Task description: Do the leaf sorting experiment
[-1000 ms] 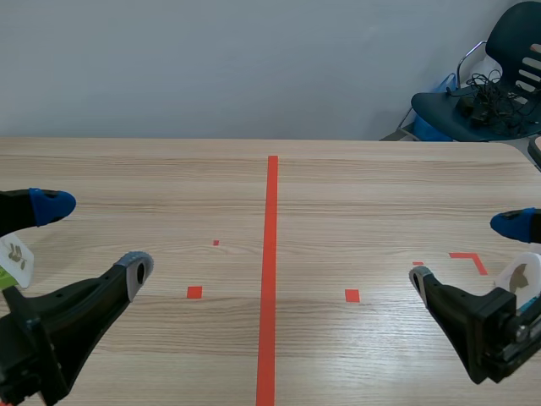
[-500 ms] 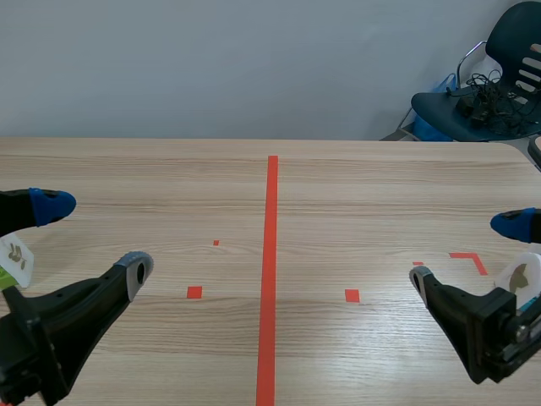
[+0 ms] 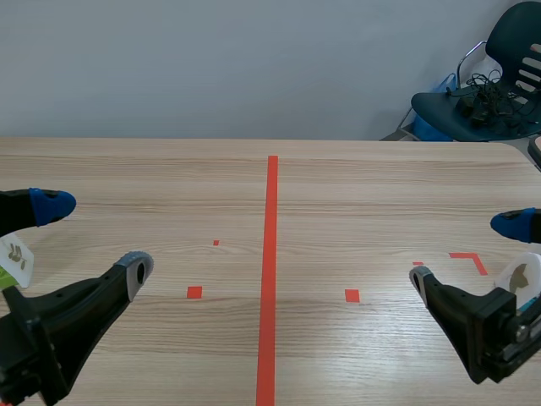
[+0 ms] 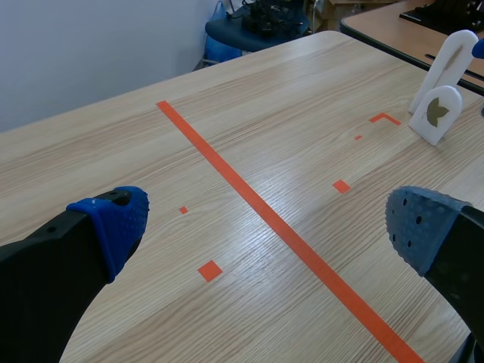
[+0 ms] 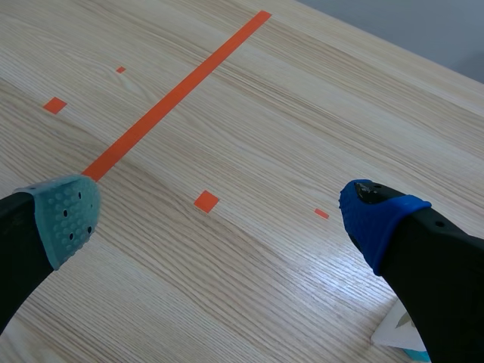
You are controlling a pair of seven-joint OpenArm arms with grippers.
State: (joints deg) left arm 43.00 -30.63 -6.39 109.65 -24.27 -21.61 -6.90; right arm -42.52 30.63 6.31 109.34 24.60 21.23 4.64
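My left gripper (image 3: 93, 237) hovers open over the table's left side with nothing between its fingers; the left wrist view shows it (image 4: 266, 227) wide apart above bare wood. A white leaf card (image 3: 15, 258) with a green piece under it stands just left of it. My right gripper (image 3: 466, 252) is open low at the right, also empty (image 5: 221, 214). Beside it stands a white stand with a brown leaf shape (image 3: 520, 279). The left wrist view shows this stand (image 4: 437, 115) with a taller white one (image 4: 448, 64) behind it. A white corner (image 5: 397, 330) shows by my right gripper's blue finger.
A red tape line (image 3: 270, 254) runs down the middle of the wooden table (image 3: 338, 194). A dark chair (image 3: 482, 97) with cables on it stands beyond the far right corner. Another table's edge (image 4: 423, 19) lies off to the right.
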